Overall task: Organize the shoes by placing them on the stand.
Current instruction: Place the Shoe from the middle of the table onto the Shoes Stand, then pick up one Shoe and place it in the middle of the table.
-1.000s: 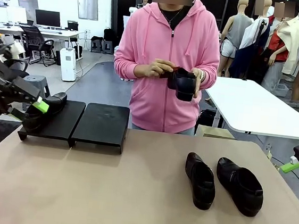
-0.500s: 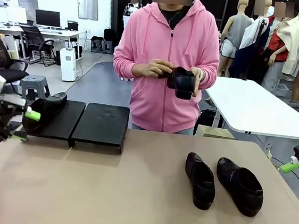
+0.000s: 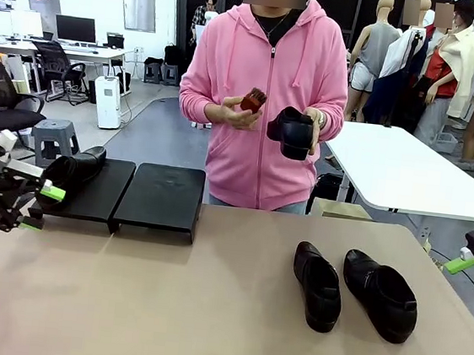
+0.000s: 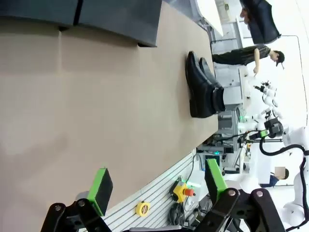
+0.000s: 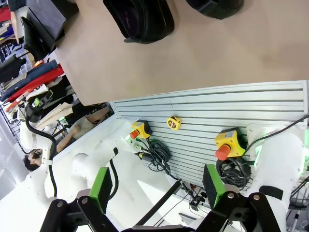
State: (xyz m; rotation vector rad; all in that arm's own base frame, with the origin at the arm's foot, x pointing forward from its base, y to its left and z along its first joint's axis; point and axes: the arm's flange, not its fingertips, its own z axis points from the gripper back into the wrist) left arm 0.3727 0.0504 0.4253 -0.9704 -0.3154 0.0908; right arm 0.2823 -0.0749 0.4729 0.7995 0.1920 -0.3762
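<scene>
One glossy black shoe (image 3: 79, 167) lies on the left panel of the low black stand (image 3: 163, 197); the right panel is bare. My left gripper (image 3: 41, 208) hangs open just left of that shoe, apart from it, with nothing between its fingers. Two more shoes (image 3: 317, 285) (image 3: 381, 296) sit side by side on the table's right half. The person across the table holds a fourth shoe (image 3: 292, 132) in one hand. My right gripper (image 3: 464, 262) waits open at the right table edge. The left wrist view looks between the open left gripper (image 4: 158, 186) at the shoe pair (image 4: 202, 87) and the stand (image 4: 118, 17).
The person's other hand holds a reddish-brown brush (image 3: 252, 101) at chest height. The tan table (image 3: 164, 305) is bare between the stand and the shoe pair. In the right wrist view, past the open right gripper (image 5: 157, 186), two shoes (image 5: 140, 19) lie near the table edge.
My left gripper has moved down beside the shoe on the stand. The person has lifted the brush away from the held shoe. The right arm has not moved.
</scene>
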